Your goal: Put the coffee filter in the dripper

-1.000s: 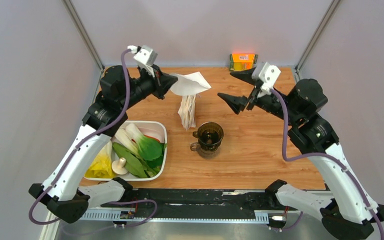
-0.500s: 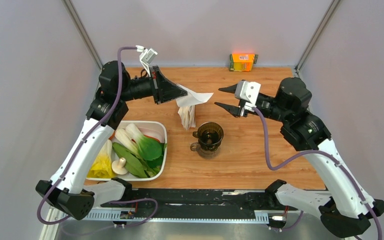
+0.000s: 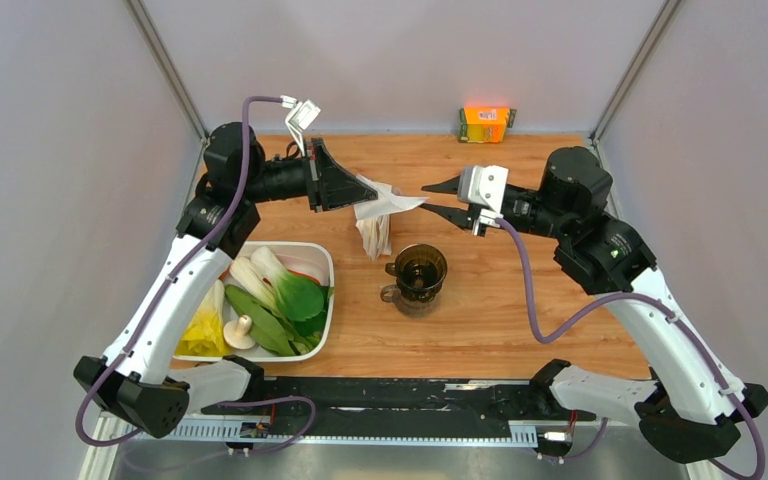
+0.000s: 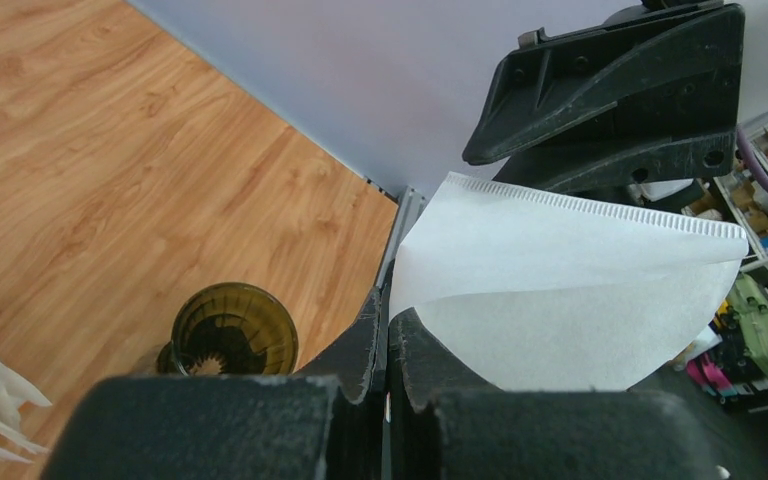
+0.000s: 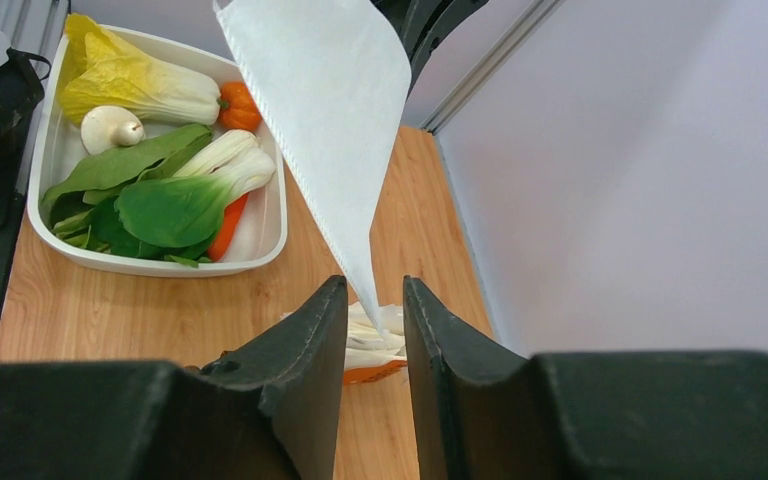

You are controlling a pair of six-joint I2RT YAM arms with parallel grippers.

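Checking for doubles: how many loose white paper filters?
1: thin white paper cone filter, held by the left gripper above the cream packet; doubled sheets could hide.

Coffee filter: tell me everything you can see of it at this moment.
The coffee filter is a single thin white paper fan, folded flat, with a crimped seam along one edge. It hangs in the air above the table, touching nothing on it. The left gripper is shut on one corner. The filter's pointed tip lies between the fingers of the right gripper, which stand slightly apart. It is not in the dripper.
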